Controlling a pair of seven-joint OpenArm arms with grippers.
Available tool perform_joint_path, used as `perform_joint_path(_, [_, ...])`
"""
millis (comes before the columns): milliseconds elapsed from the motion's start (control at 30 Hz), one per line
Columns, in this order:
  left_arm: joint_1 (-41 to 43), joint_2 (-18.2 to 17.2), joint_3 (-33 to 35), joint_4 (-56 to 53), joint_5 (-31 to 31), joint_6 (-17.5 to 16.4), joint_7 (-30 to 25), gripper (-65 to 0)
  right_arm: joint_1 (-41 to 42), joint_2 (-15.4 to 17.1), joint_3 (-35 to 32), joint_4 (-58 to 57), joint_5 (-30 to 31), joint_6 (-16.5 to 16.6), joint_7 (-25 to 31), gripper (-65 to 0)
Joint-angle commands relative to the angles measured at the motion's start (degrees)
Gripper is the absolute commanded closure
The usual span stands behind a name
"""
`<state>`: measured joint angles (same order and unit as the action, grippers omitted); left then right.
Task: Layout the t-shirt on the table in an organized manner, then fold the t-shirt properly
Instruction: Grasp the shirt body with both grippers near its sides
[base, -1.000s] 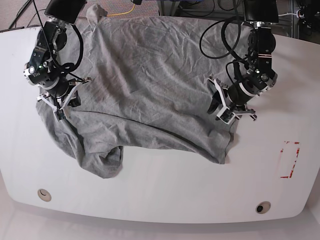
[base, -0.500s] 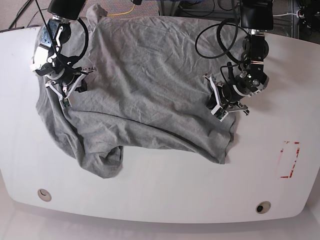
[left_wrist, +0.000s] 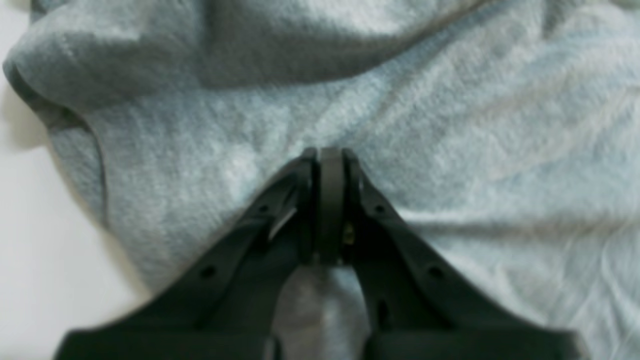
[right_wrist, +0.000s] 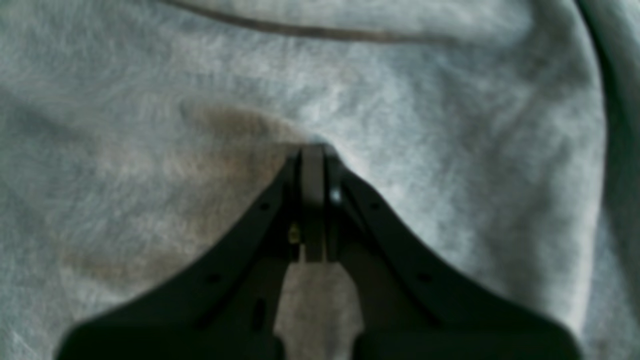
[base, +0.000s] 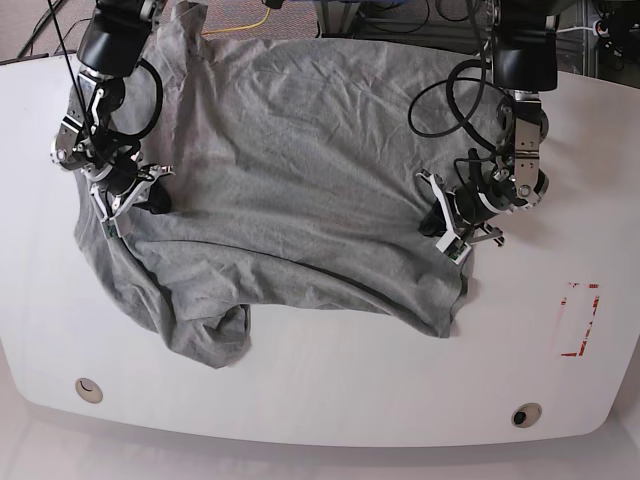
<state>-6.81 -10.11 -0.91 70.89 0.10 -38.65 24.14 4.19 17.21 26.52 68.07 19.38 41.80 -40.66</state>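
The heather-grey t-shirt (base: 300, 170) lies spread and wrinkled across the white table (base: 330, 390), with a bunched lump at its lower left corner. No lettering shows. My left gripper (base: 443, 222) is at the shirt's right edge. In the left wrist view its jaws (left_wrist: 330, 152) are shut, tips pinching the grey fabric (left_wrist: 450, 125) beside bare table (left_wrist: 40, 250). My right gripper (base: 155, 198) sits on the shirt's left side. The right wrist view shows it (right_wrist: 312, 147) shut too, with cloth (right_wrist: 150, 150) tented at the tips.
A red rectangular outline (base: 578, 320) marks the table at the right. Two round holes (base: 88, 389) (base: 525, 414) sit near the front edge. Cables, one of them a yellow cord (base: 260, 15), lie beyond the table's far edge.
Both grippers have closed onto the shirt. The cloth between them is pulled flatter and wider, and the lower hem has shifted slightly. The left arm moved down and to the right in the base view.
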Motion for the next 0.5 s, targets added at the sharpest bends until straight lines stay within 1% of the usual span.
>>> perform_joint_path(0, [-1.7, -1.5, -0.3, -1.8, 2.7, 1.1, 2.9, 0.0, 2.5, 1.5, -0.1, -2.8, -4.0, -1.8, -2.8, -0.2])
perform_joint_path(100, [-3.3, -2.2, -0.3, -3.3, 2.7, 1.1, 2.9, 0.0, 5.4, 2.6, -0.6, -5.2, -4.0, -1.8, -2.8, -0.2])
perform_joint_path(167, [-4.3, -2.6, -0.3, -4.5, 2.7, 1.1, 2.9, 0.0, 6.8, 3.1, -2.4, -6.2, -4.0, -1.8, -2.8, -0.2])
perform_joint_path(300, [-7.3, -3.4, -0.3, -7.3, 2.7, 1.1, 2.9, 0.0, 9.4, 3.1, -6.2, -6.4, -4.0, -1.8, -2.7, -0.2])
perform_joint_path(400, [-9.1, -3.8, -0.8, -9.0, 2.7, 1.1, 2.9, 0.0, 10.4, 3.0, -7.6, -6.4, -4.0, -1.8, -2.7, -0.2])
perform_joint_path(467, [-9.9, -4.0, -2.3, -9.6, 2.7, 1.0, 2.9, 0.0, 10.9, 2.7, -8.0, -6.4, -4.0, -1.8, -2.7, -0.2])
